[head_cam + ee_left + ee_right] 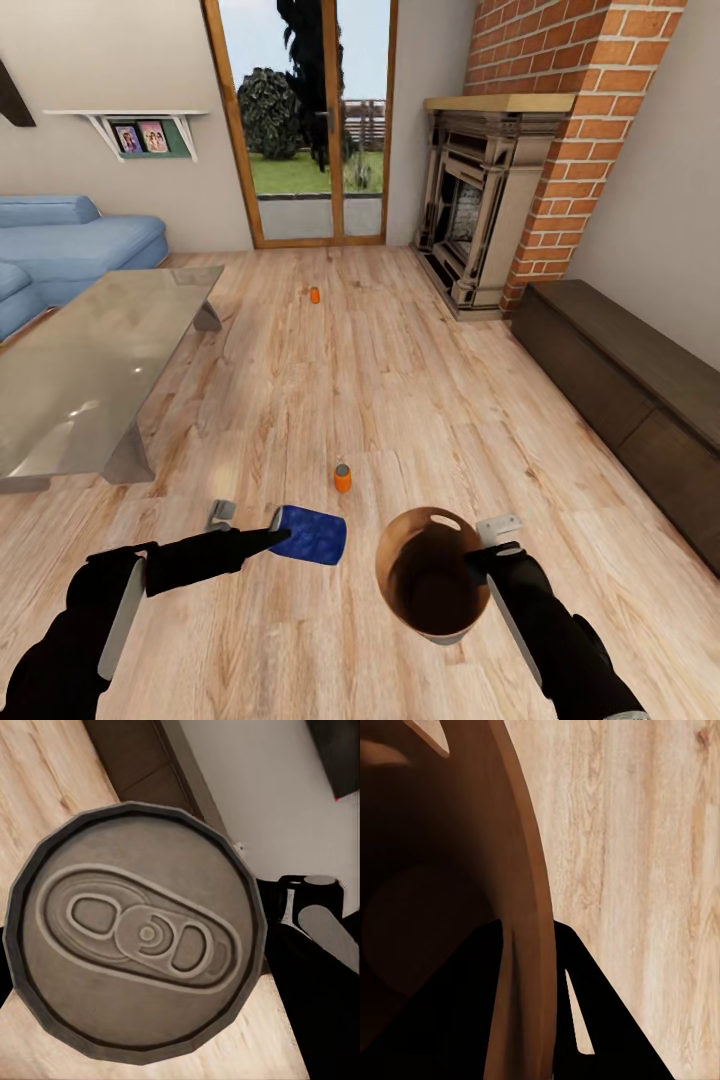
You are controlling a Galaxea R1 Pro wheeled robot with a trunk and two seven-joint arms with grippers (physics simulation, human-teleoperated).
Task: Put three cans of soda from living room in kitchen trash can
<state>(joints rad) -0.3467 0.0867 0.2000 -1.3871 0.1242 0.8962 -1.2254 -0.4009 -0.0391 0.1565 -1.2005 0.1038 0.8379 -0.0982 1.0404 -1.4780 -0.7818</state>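
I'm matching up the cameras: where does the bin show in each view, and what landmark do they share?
Head view: the bin is low, right of centre, mouth toward the camera, with the right gripper at its rim.
Right wrist view: its coppery inner wall and rim, close up.
Left wrist view: I see the grey top of a can there.
Shared landmark: the wood plank floor.

Item count, living room, head view.
Soda cans: 3 total. 2 orange, upright on plank floor, one near (343, 477), one far by glass doors (314, 295); 1 blue can (313, 534). Trash can: 1 (432, 584). Coffee table, glass: 1 (100, 365). Sofa, blue: 1 (75, 245). Fireplace: 1 (478, 215). Wall shelf: 1 (140, 130), w/ 2 framed photos. Low dark cabinet: 1 (630, 385).
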